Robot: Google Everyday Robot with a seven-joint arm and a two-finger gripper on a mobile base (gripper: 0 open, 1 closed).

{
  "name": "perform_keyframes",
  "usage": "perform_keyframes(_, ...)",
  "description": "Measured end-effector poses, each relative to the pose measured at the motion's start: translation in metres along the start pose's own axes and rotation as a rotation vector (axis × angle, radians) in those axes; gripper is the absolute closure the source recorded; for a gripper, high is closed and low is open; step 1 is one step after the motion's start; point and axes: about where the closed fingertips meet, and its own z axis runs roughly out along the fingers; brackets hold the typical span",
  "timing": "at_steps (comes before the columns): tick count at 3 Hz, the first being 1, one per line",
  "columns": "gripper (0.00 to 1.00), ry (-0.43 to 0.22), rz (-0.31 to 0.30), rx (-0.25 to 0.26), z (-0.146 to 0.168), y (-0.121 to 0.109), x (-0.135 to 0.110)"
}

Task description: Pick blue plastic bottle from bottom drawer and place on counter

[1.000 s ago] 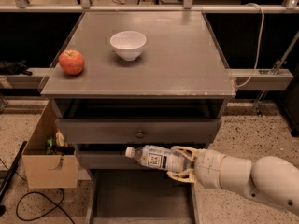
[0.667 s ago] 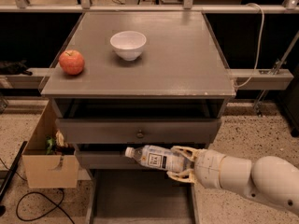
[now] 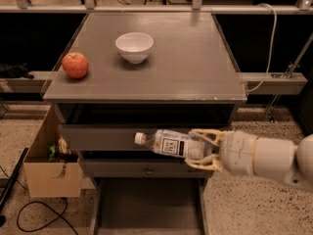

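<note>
The blue plastic bottle lies sideways in the air, white cap to the left, in front of the upper drawer fronts. My gripper comes in from the right on a white arm and is shut on the bottle's base end. The bottom drawer stands pulled out below, its dark floor bare. The counter is the grey-brown top above, and the bottle is held below its front edge.
A white bowl and a red apple stand on the counter's left half. A cardboard box with odds and ends sits on the floor at the left. A cable lies on the floor.
The gripper and bottle have clearly risen; otherwise nothing has visibly moved.
</note>
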Motion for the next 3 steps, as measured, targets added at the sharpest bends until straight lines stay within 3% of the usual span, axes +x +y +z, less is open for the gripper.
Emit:
perform_keyframes(1, 1.00, -0.005, -0.065, -0.001, -0.038, -0.058, -0.046)
perform_keyframes(2, 1.00, -0.019, -0.096, 0.006, -0.054, -0.113, -0.072)
perform_keyframes(3, 1.00, -0.037, -0.119, 0.029, -0.057, -0.132, -0.086)
